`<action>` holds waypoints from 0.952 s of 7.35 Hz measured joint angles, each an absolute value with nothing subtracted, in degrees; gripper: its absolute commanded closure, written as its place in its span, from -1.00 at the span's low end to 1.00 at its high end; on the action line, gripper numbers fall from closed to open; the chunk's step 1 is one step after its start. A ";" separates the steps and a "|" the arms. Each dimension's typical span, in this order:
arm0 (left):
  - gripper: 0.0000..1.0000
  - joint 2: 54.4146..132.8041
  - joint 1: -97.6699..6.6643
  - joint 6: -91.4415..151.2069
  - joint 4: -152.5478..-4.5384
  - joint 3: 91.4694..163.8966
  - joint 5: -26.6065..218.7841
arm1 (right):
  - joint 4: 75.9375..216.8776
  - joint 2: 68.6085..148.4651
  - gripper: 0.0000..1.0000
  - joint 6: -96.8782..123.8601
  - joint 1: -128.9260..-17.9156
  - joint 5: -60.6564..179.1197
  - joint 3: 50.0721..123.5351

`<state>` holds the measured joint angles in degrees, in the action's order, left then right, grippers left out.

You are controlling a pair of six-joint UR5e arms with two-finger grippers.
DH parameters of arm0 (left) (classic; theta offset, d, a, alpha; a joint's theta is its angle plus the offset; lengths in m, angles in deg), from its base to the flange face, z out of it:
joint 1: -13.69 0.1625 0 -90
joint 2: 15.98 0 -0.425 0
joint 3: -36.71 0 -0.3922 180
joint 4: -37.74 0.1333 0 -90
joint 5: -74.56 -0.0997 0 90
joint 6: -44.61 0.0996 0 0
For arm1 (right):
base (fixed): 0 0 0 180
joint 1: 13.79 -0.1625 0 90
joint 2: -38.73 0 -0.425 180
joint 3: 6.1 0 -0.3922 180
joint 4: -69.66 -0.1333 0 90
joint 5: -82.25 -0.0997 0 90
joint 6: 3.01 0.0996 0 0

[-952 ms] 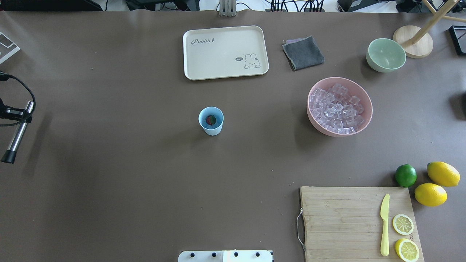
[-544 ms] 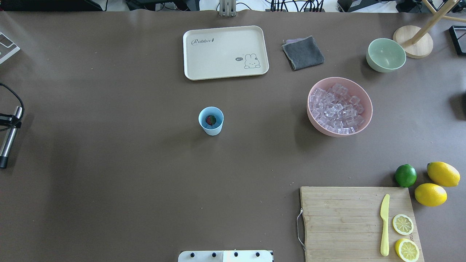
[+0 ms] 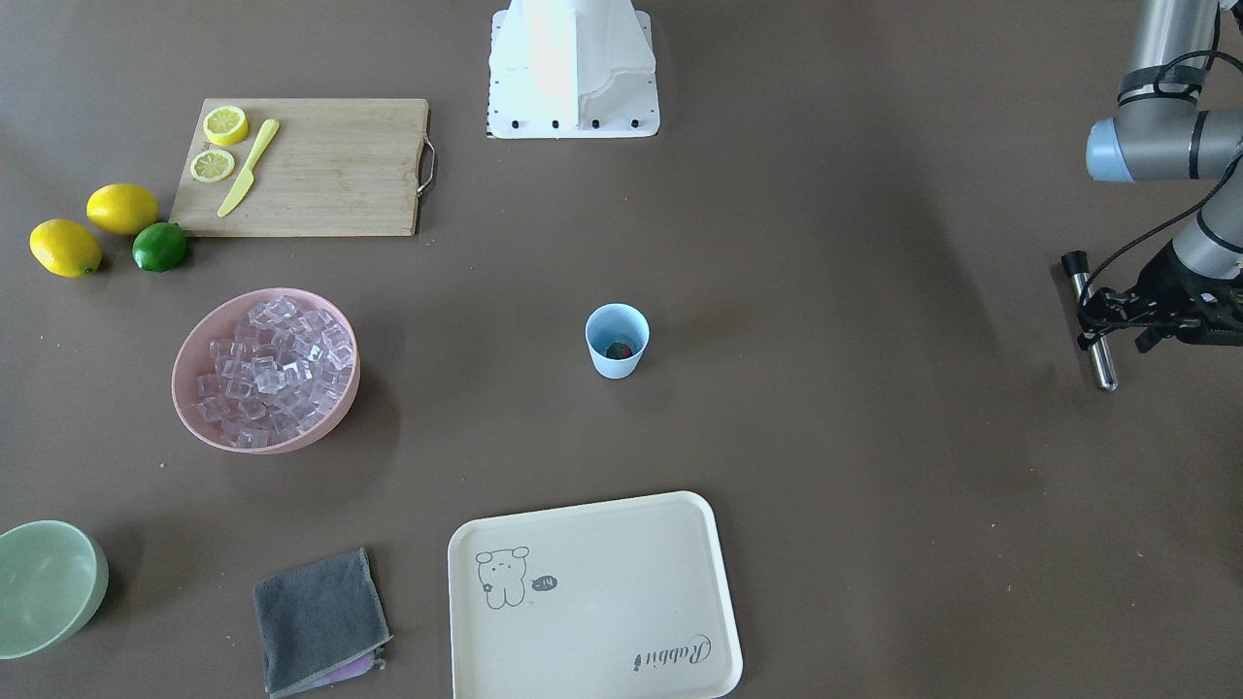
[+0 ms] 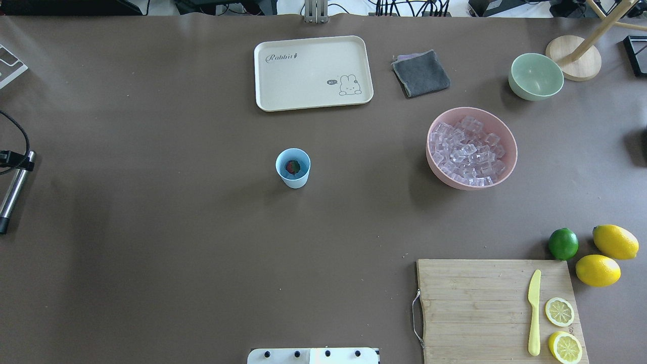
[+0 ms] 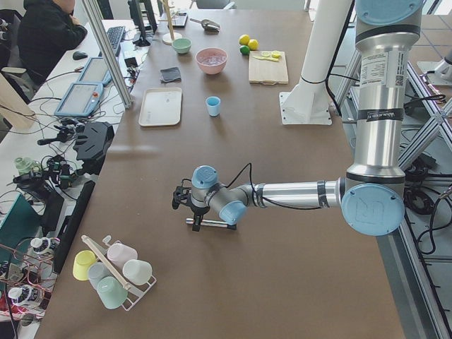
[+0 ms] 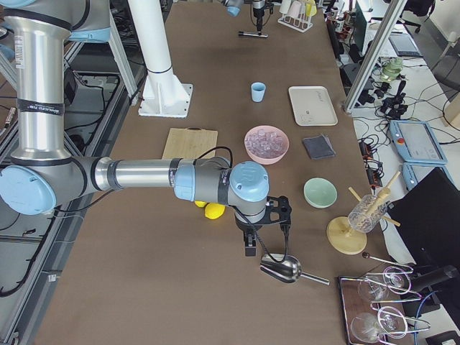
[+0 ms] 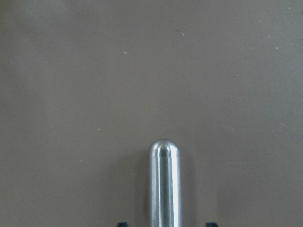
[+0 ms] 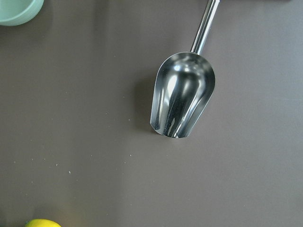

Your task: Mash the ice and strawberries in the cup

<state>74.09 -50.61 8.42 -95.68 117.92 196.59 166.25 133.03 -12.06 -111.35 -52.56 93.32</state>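
Releasing metal rod (image 3: 1100, 359), left end effector (image 3: 1091, 320) sits well apart from cup (image 3: 617, 340); right end effector (image 6: 249, 248) is open.

Soft, even overhead light is washing the table (image 3: 874, 485); the cup (image 3: 614, 366) is casting a faint shadow toward three o'clock, and glare is streaking the metal rod (image 7: 163, 189).

left claw (image 3: 1099, 316): body cut off by the frame's right edge; in its wrist view only two dark tips show at the bottom edge.
metal rod (image 7: 164, 184): lower length cut off there.
right claw (image 6: 249, 248): outside the front view, its jaws wide open.
scoop (image 8: 182, 97): handle runs past the top edge.
strawberry (image 3: 619, 349): tiny, partly hidden by the wall of the cup (image 3: 614, 366).
green bowl (image 3: 44, 587): cut off by the left edge.
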 measured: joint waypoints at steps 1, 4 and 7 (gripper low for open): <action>-0.97 76.59 -53.34 8.46 -93.81 117.85 197.71 | 166.25 133.09 -0.99 -12.06 -111.35 -52.52 93.45; -0.97 84.54 -62.33 9.19 -81.14 117.86 206.49 | 166.32 133.51 -0.99 -12.06 -111.35 -52.56 94.33; -0.97 85.94 -70.63 10.31 -77.48 118.87 215.36 | 166.39 133.56 -0.99 -12.06 -111.35 -52.62 94.49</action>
